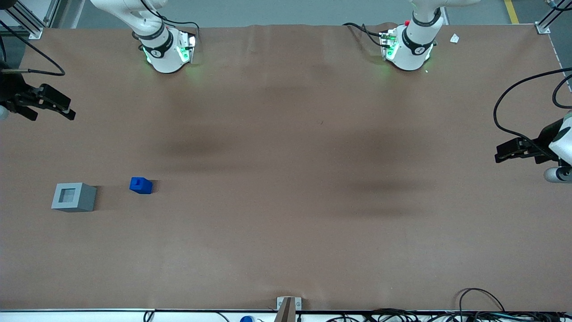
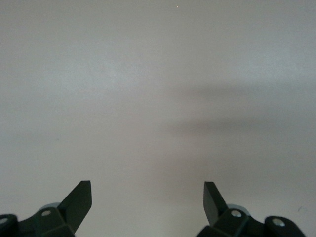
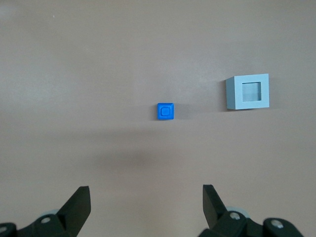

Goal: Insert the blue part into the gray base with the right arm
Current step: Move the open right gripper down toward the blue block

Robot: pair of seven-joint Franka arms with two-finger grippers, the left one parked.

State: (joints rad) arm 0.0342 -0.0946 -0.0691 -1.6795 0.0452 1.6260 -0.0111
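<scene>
**Blue part and gray base apart on the table, hand raised with fingers spread**

The right arm [image 1: 152, 36] has its hand [image 1: 49, 105] raised above the table [image 1: 286, 232] at the working arm's end, close to that short edge and holding nothing. Its two black fingers [image 3: 79, 202] stand wide apart.

The blue part [image 1: 141, 185] sits on the table toward the working arm's end, roughly midway between the long edge by the arm bases and the long edge nearest the front camera. Its narrower square stub faces upward.

The gray base [image 1: 73, 197] rests beside the blue part, closer to the working arm's short edge and slightly nearer the front camera. The two are near each other, not touching. The square recess in the gray base opens upward.
</scene>
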